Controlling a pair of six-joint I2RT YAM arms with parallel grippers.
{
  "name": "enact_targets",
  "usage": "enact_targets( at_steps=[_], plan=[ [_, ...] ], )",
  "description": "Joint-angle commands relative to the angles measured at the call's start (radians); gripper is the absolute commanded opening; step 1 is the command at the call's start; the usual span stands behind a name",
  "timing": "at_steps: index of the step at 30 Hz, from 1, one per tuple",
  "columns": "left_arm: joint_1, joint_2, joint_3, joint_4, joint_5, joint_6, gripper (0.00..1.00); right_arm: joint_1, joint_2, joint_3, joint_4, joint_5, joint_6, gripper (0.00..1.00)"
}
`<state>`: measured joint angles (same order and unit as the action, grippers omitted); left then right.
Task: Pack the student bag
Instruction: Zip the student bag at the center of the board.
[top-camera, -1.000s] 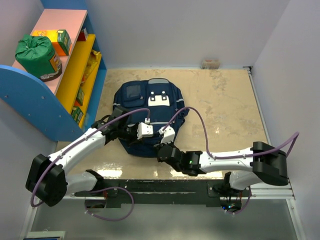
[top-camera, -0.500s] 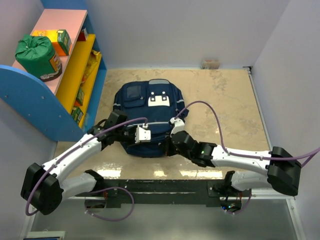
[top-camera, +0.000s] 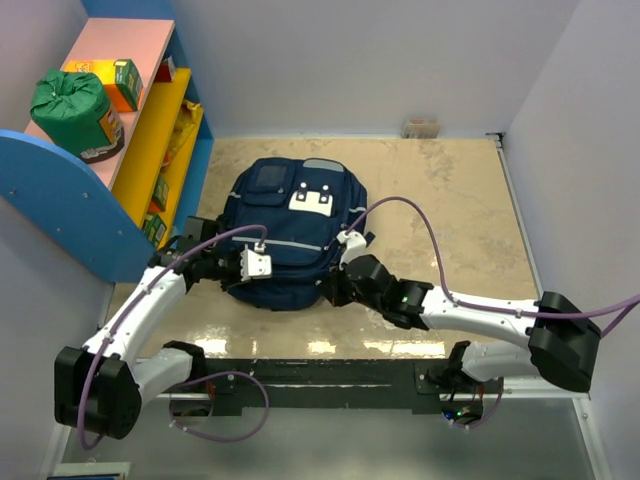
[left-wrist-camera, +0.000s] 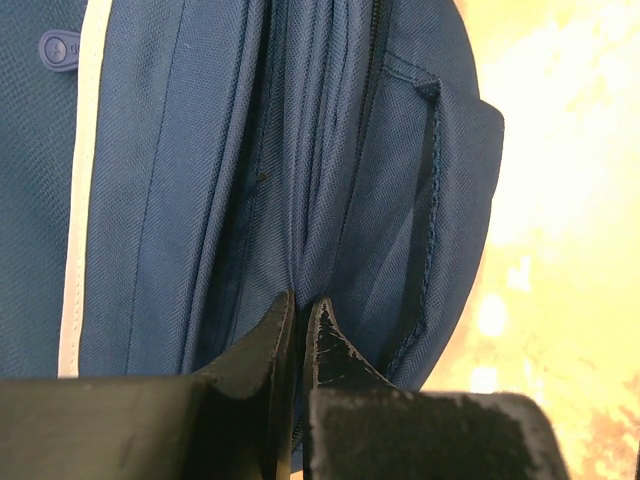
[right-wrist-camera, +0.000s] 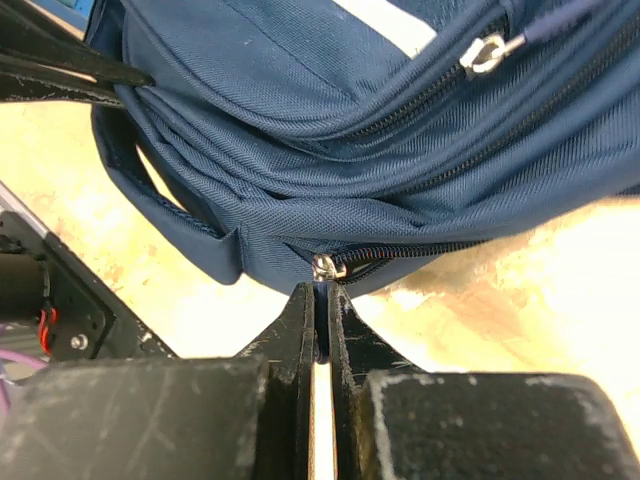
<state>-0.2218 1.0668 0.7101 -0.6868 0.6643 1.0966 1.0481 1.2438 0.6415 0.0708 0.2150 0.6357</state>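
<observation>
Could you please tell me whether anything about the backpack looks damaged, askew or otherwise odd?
Nothing looks damaged or spilled; the student bag is merely bunched into folds where the left gripper pinches it.

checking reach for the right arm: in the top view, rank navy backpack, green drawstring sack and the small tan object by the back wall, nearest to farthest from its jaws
1. navy backpack, mid table, touching the jaws
2. small tan object, against the back wall, right of centre
3. green drawstring sack, on the pink shelf, far left
</observation>
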Motion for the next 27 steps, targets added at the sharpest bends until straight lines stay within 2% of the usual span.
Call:
enact_targets(
  at_steps=[1, 7, 12, 15, 19, 25, 27],
  plan=[
    [0.134, -0.019, 0.003, -0.093, -0.226, 0.138, 0.0, -0.048, 0.009, 0.02, -0.129, 0.188, -0.142, 0.0],
    [0.217, 0.021, 0.068, -0.152, -0.178, 0.201, 0.0, -0.14, 0.108, 0.052, -0.169, 0.211, -0.097, 0.0],
    [0.222, -0.022, 0.062, -0.192, -0.18, 0.258, 0.0, -0.25, 0.068, 0.037, -0.126, 0.133, -0.05, 0.0],
    [0.222, -0.036, 0.051, -0.215, -0.181, 0.293, 0.0, -0.299, 0.057, 0.05, -0.143, 0.165, -0.033, 0.0],
    [0.222, -0.048, 0.057, -0.246, -0.16, 0.328, 0.0, -0.379, 0.117, 0.079, -0.144, 0.13, -0.021, 0.0],
    [0.222, -0.051, 0.086, -0.336, -0.144, 0.39, 0.0, -0.422, 0.212, 0.119, -0.095, 0.092, -0.038, 0.0],
    [0.222, -0.053, 0.088, -0.352, -0.146, 0.413, 0.0, -0.457, 0.236, 0.125, -0.075, 0.029, -0.045, 0.0]
  ],
)
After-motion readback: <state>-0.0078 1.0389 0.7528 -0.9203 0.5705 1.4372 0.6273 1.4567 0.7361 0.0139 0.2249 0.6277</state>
